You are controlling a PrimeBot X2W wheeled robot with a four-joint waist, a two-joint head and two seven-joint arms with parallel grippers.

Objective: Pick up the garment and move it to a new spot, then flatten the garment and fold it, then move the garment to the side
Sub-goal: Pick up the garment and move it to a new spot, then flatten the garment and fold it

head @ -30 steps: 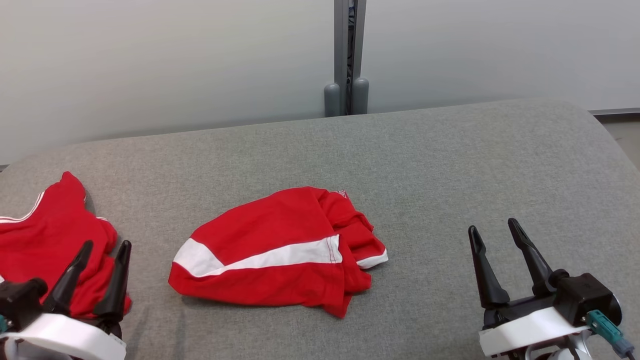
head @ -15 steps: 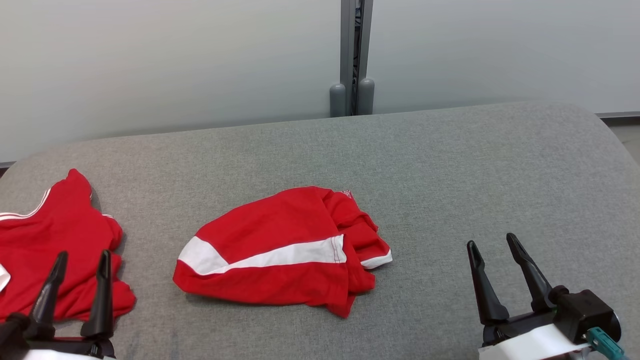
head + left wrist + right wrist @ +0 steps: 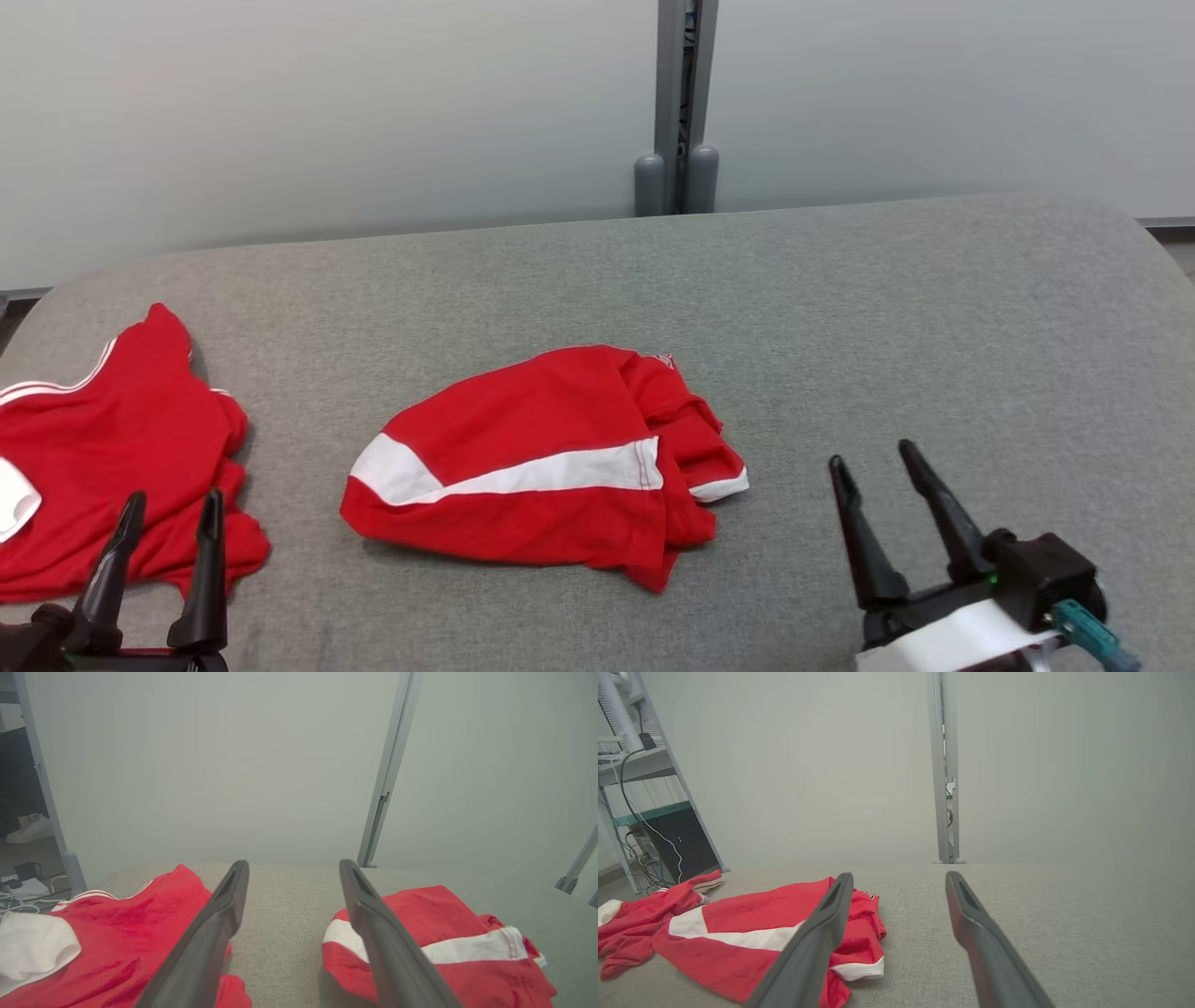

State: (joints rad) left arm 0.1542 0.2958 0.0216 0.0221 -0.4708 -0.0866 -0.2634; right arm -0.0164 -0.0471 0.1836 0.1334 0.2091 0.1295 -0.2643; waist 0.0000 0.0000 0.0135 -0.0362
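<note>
- red garment (image 3: 551, 448): white diagonal band and white hem edge, loosely bunched, right end folded over itself; lies low between the pincers, ahead-right of the left pincer (image 3: 175, 495), ahead-left of the right pincer (image 3: 870, 453), touching neither
- second red garment (image 3: 112, 448): thin white stripes, rumpled heap, just ahead-left of the left pincer tips; contact unclear

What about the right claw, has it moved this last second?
Yes. The right gripper has shifted left, narrowing the gap to the middle red shirt on the grey surface.
</note>
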